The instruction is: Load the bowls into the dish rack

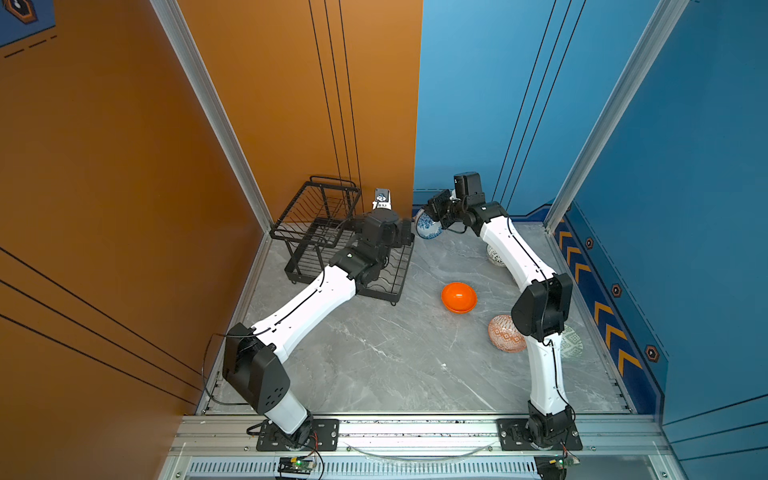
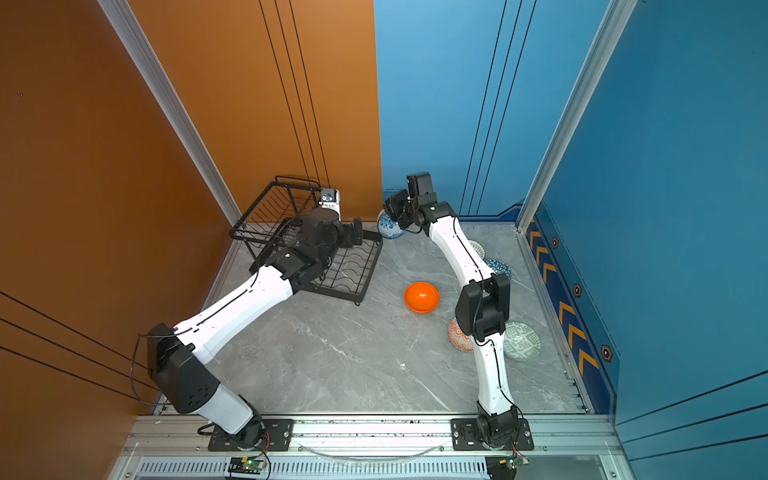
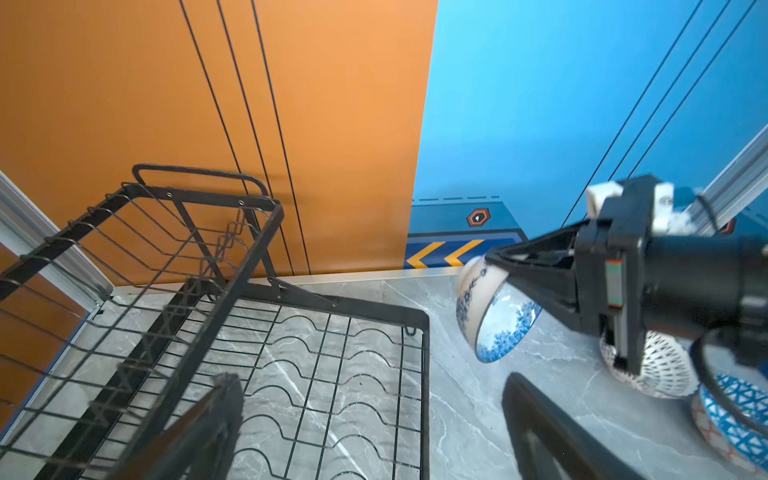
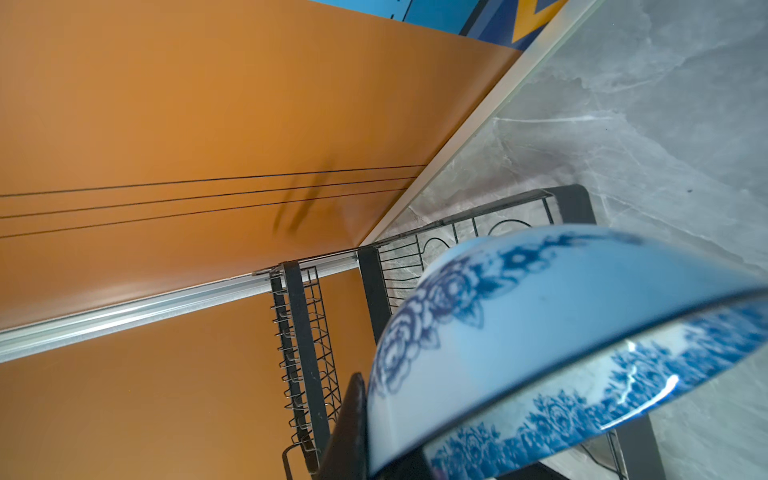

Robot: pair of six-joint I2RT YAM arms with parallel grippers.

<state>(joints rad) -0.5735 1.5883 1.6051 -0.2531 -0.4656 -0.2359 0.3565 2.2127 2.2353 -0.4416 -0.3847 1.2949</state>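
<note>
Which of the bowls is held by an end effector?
The blue-white floral bowl, clamped on edge by the right end effector; the others sit free on the table.

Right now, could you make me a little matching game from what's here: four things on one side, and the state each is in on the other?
Things:
1. floral bowl
2. orange bowl
3. dish rack
4. left gripper

States:
A. open, holding nothing
B. no bowl visible in it
C. gripped at the rim by the right gripper, tilted
D. resting on the table, untouched

Pairs: 1-C, 2-D, 3-B, 4-A
</note>
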